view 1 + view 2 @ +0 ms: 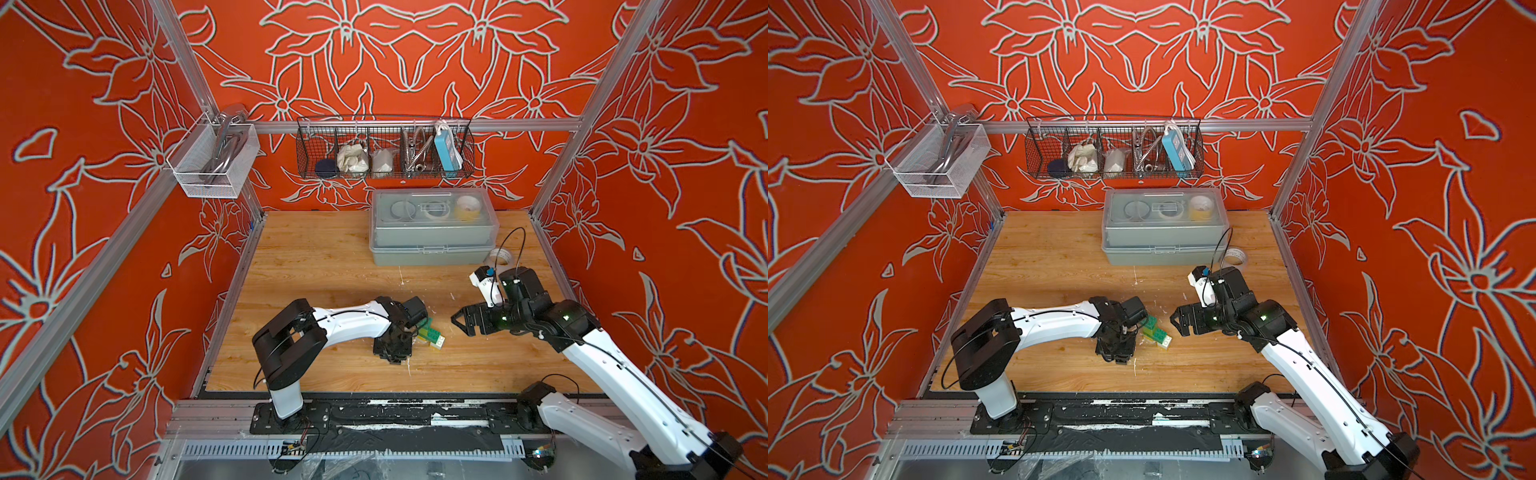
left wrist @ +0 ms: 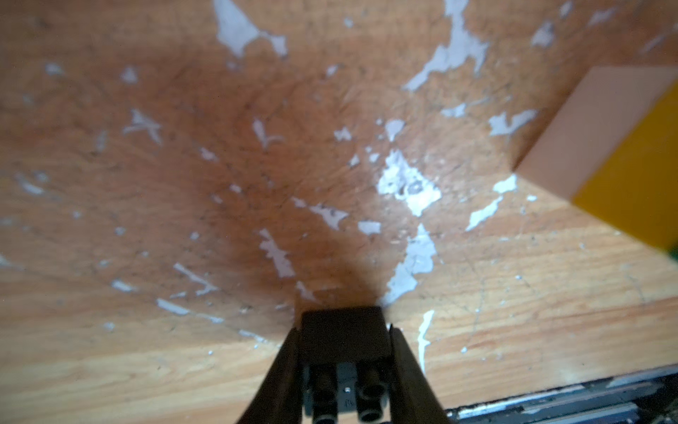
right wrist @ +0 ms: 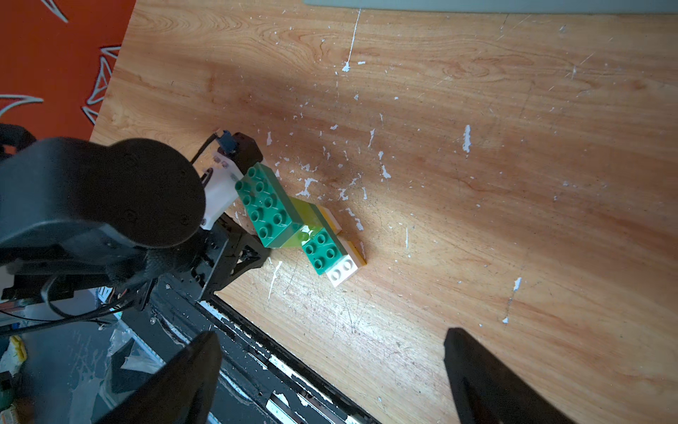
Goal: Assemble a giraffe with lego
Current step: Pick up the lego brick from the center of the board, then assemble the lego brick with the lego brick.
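Note:
The partly built giraffe point(image 3: 293, 227) stands near the table's front middle. A long dark green brick point(image 3: 266, 205) tops a lime green neck point(image 3: 306, 225), with a dark green body point(image 3: 324, 251) on white and yellow legs point(image 3: 343, 271). It shows in both top views point(image 1: 430, 334) point(image 1: 1156, 334). My left gripper point(image 2: 343, 328) points down at the table just left of it point(image 1: 392, 351) and is shut on a black brick point(image 2: 345, 343), studs toward the wrist. My right gripper point(image 3: 330, 341) hovers open and empty to the giraffe's right point(image 1: 457, 322).
A grey plastic box point(image 1: 432, 226) sits at the back of the wooden table point(image 1: 316, 257), with a tape roll point(image 1: 500, 255) beside it. A wire basket point(image 1: 384, 147) and a white mesh basket point(image 1: 212, 160) hang on the walls. A black rail point(image 1: 374, 411) borders the front edge.

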### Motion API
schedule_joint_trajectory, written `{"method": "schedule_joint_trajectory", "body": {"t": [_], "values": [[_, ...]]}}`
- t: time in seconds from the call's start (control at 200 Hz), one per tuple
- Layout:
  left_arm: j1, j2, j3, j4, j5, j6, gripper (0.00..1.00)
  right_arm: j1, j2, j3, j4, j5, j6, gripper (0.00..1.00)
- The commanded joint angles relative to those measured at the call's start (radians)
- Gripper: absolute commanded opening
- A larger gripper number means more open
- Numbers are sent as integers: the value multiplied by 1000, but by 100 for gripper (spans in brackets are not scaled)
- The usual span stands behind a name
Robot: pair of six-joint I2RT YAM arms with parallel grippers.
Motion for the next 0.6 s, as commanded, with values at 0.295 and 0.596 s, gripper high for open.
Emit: {"method": "schedule_joint_trajectory", "body": {"t": [0.295,0.596], "values": [[-6,-31,591,-533,-101,219,26,-11,-38,-41,10,5,37,100],[4,214,908,-626,-57,347,26,-68,-87,-37,-32,-13,23,100]]}}
